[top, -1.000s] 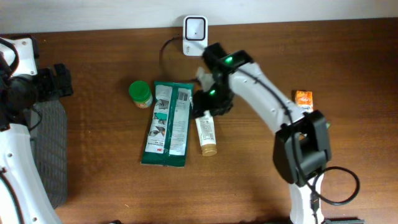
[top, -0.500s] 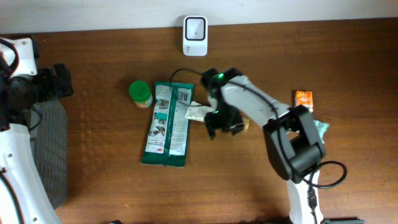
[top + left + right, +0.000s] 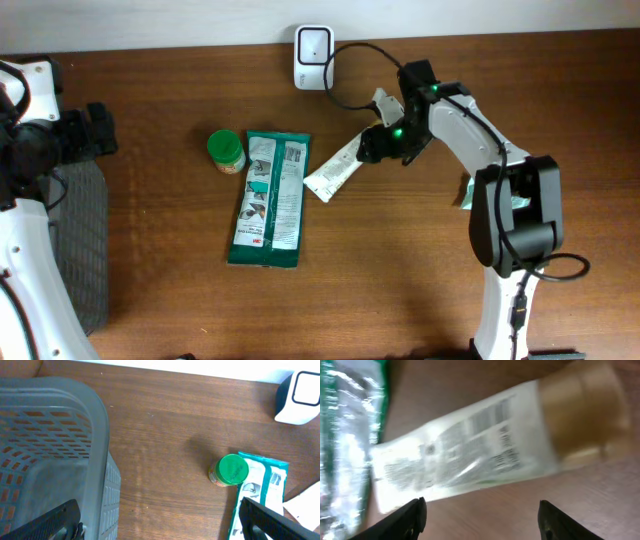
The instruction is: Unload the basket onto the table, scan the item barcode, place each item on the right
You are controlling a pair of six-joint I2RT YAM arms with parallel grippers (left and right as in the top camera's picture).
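**Finding.** The tube (image 3: 333, 170) has been shifted. A second ago it lay lengthwise just beside the green pouch (image 3: 270, 198), cap toward the near edge of the surface (image 3: 400, 290). It now lies on a diagonal, its flat end near the pouch's right side and its tan cap pointing toward the far right corner. The right gripper (image 3: 380, 143) has swung round with it and hangs over the cap end.

**Gripper state.** In the wrist view the right gripper's fingers stand well apart, with bare wood between them and the tube lying beyond the tips. We judge it open and holding nothing. The left gripper (image 3: 160, 510) is spread wide and empty beside the basket (image 3: 50, 450) at the left edge.

**Bearing on the task.** The barcode (image 3: 486, 418) faces up, blurred but recognisable. The scanner (image 3: 313, 44) stands at the far edge, well apart from the tube. We judge the item repositioned but not yet presented; a fresh grasp and a carry to the scanner remain.
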